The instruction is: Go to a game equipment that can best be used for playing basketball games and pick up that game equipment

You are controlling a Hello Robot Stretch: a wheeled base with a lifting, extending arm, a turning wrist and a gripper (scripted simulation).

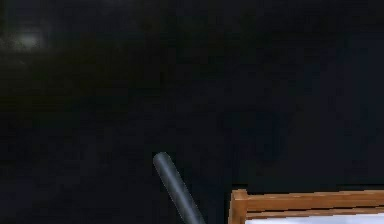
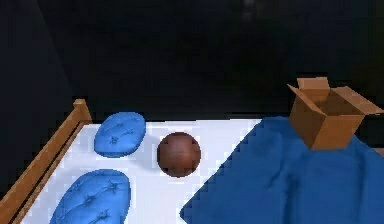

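Reddish-brown and round, the basketball (image 2: 179,154) lies on the white sheet of the bed (image 2: 218,138) near the middle of the arm side view, a blue pillow (image 2: 121,133) just beside it at ten o'clock, a second blue pillow (image 2: 93,197) at eight o'clock, a rumpled blue blanket (image 2: 300,180) near at three o'clock and a cardboard box (image 2: 330,115) well apart at two o'clock. I judge the reach turns on this: the basketball sits about eleven o'clock from the bottom-edge spot where the arm would rise, so a slight roll forward should line it up. How the hand stands I cannot tell.
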